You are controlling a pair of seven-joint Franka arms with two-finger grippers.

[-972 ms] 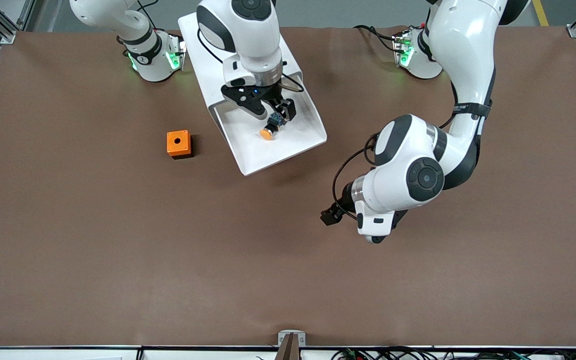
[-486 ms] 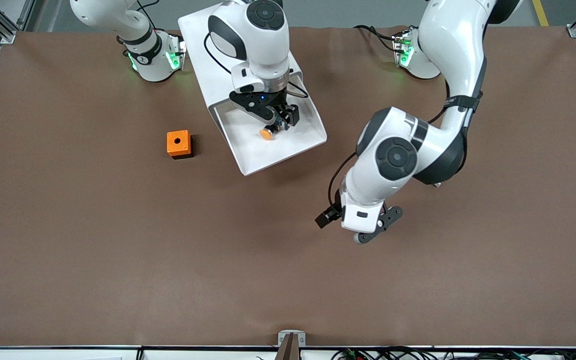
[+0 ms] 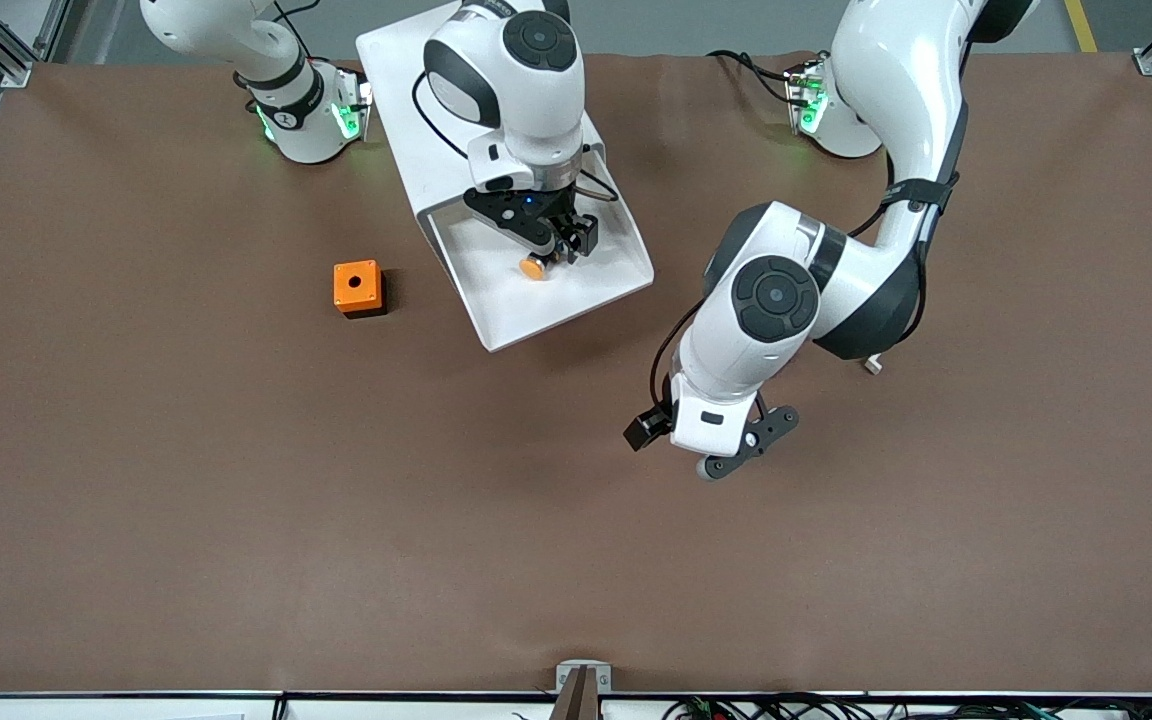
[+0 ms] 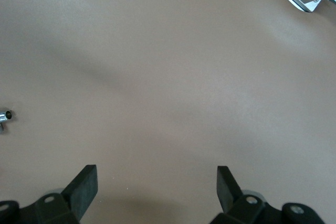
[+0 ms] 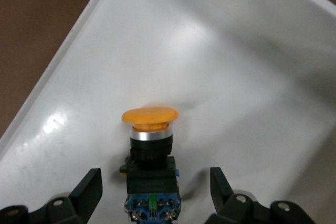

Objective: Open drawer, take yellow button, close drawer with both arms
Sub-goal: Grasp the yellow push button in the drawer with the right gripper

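1. reaching into the pulled-out drawer [image 3: 496, 300], our right gripper [image 5: 152, 192] straddles the button [image 5: 150, 150], fingers spread wide and holding nothing.
2. we judge the grasp should close squarely on the button's dark body, under the orange cap, which lies on the tray floor.
3. our left gripper [image 4: 156, 190] waits, spread and empty, over the bare table [image 3: 236, 500].

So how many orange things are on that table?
2. An orange cube sits on the brown table toward the right arm's end; an orange-capped button lies in the open drawer, between the right hand's open fingers.
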